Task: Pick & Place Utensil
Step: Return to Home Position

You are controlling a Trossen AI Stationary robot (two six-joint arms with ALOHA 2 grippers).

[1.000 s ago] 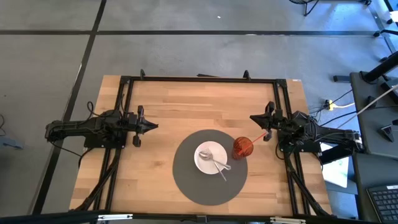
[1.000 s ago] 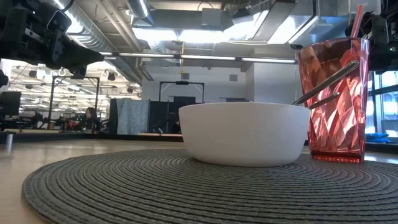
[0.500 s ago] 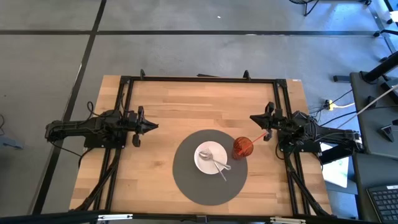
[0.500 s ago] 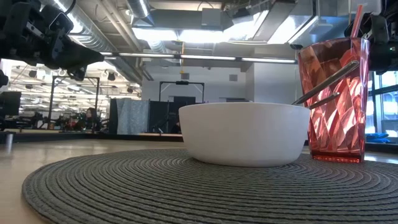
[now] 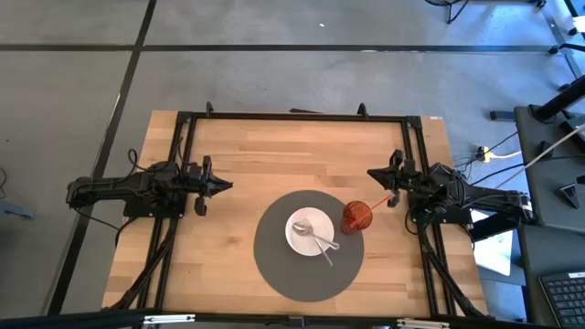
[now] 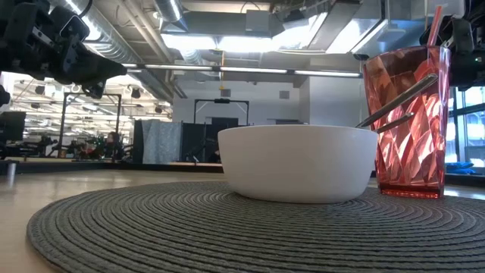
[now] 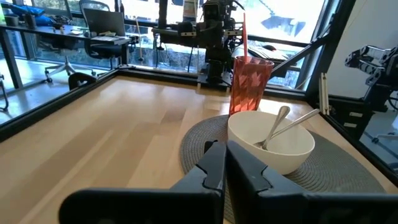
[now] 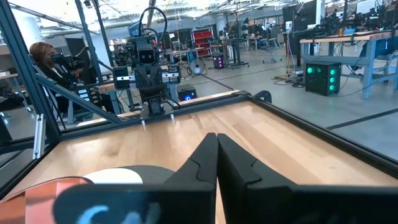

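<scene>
One white bowl (image 5: 297, 240) sits in the middle of the one round grey mat (image 5: 274, 267), on the near half of the wooden table (image 5: 274, 151). Two silver utensils (image 5: 323, 243) lie in it, handles sticking out over the rim. I cannot tell the spoon from the fork. Just beside the bowl, on the mat's right edge, stands a single orange glass (image 5: 356, 217) holding one orange straw (image 5: 380, 202), which leans out toward the right arm. The left gripper (image 5: 227, 185) hangs at the table's left side and the right gripper (image 5: 370, 172) at its right side. Both have their fingers pressed together on nothing, well clear of the bowl.
</scene>
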